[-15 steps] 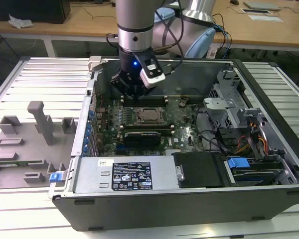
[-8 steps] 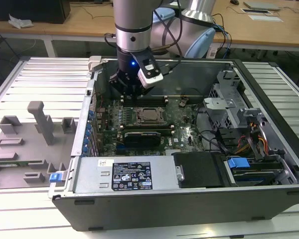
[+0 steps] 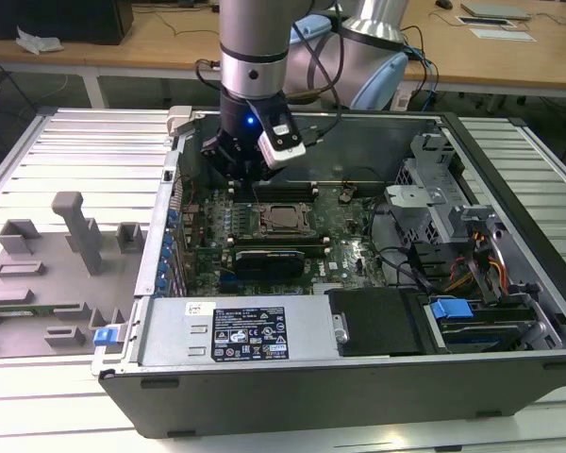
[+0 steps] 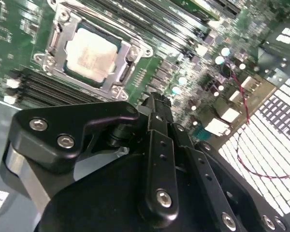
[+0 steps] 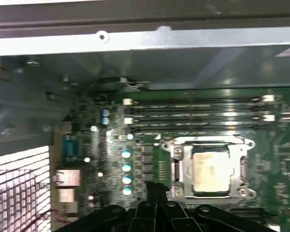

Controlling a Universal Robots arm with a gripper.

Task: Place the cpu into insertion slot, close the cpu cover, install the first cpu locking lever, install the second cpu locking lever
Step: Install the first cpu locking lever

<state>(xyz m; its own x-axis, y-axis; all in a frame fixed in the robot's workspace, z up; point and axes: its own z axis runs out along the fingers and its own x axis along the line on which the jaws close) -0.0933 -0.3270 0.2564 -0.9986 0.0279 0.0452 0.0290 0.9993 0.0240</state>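
Observation:
The cpu (image 3: 283,218) (image 4: 89,52) (image 5: 210,171), a pale silvery-tan square, lies flat in the insertion slot (image 3: 264,209) on the green board. The cpu cover (image 4: 63,29) (image 5: 176,157), a silver frame, lies down around the chip's edges. My black gripper (image 3: 236,159) hangs above the board, beside the socket toward the exterior view's left and a little behind it. In both wrist views its fingertips (image 4: 154,102) (image 5: 154,191) meet with nothing between them, clear of the socket. How the locking levers stand I cannot tell.
Long black memory slots (image 5: 198,113) (image 3: 274,189) run just behind the socket. The case's metal walls (image 5: 135,43) box in the board. A power supply (image 3: 236,330) sits in front, a drive cage (image 3: 434,208) at the exterior view's right, grey fixtures (image 3: 75,231) outside left.

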